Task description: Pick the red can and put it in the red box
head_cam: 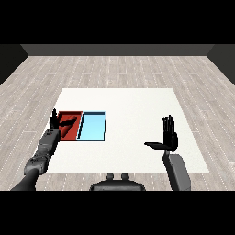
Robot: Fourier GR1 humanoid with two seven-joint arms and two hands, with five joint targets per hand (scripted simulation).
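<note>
Left hand [54, 120] spread open above the red tray [73, 131]; right hand [170, 135] open, holding nothing; red can cannot be made out

Left forearm: grey, ribbed segmented casing with darker joints [43, 151], lower left of the frame.
Left hand: black, slim-fingered [55, 120], at the arm's upper end.
Right forearm: smooth grey, boxy casing [176, 172], lower right.
Right hand: black, slender fingers and a thumb [170, 137], above that forearm.
</note>
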